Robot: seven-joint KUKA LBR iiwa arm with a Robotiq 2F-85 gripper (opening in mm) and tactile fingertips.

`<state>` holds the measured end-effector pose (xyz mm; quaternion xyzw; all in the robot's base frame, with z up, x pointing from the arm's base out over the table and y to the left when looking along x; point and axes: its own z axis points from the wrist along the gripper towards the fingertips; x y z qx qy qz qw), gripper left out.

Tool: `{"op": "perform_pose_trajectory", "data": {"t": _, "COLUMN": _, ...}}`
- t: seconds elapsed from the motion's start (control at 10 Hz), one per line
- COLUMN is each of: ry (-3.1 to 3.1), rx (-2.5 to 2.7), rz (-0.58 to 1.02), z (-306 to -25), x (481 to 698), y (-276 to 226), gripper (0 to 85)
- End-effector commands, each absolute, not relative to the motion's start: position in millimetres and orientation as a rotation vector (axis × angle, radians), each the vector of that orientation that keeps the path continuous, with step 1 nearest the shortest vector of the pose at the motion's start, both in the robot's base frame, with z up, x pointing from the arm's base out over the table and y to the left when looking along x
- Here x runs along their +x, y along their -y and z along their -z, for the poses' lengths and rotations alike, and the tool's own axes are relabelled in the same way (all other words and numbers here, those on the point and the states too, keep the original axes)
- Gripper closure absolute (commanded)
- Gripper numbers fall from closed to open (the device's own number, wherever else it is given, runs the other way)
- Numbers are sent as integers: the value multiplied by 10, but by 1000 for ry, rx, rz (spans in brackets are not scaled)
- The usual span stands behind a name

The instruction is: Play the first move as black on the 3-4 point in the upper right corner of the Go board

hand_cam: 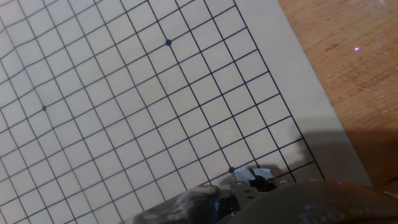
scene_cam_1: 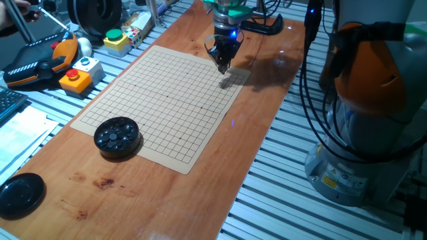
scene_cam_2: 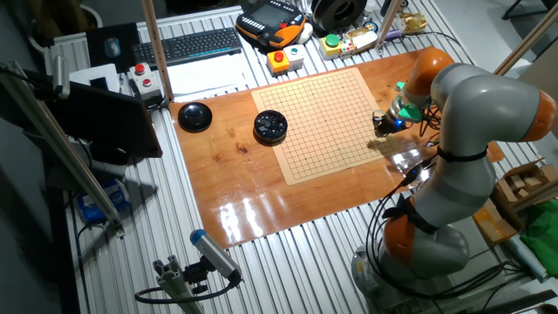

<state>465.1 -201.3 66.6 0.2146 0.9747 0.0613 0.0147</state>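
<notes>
We see the gripper (scene_cam_1: 222,67) hanging low over the Go board (scene_cam_1: 160,107), near the board's far corner by the robot's side. Its fingers are shut, but whether they clasp a stone we cannot tell; the hand view shows only blurred fingertips (hand_cam: 249,180) close above the grid, just beside a star point (hand_cam: 231,169). The black stone itself we cannot make out. The black bowl (scene_cam_1: 117,137) sits well apart from the gripper, by the middle of the board's opposite edge, on the bench (scene_cam_1: 220,180).

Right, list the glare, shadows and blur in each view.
One fixed view: the gripper casts a dark shadow across the tan gridded Go board. Other fixed view: white glare on the glossy wooden tabletop. Hand view: fingertips blurred, grid sharp.
</notes>
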Motion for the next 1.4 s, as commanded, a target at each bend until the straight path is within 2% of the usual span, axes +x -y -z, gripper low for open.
{"op": "perform_pose_trajectory", "data": {"t": 0.0, "ry": -3032, "rx": 668, "rz": -194, "z": -644, "x": 4650, "y": 2012, "gripper": 843}}
{"op": "perform_pose_trajectory", "data": {"t": 1.3, "ry": -3030, "rx": 686, "rz": -232, "z": -460, "x": 4603, "y": 1999, "gripper": 843}}
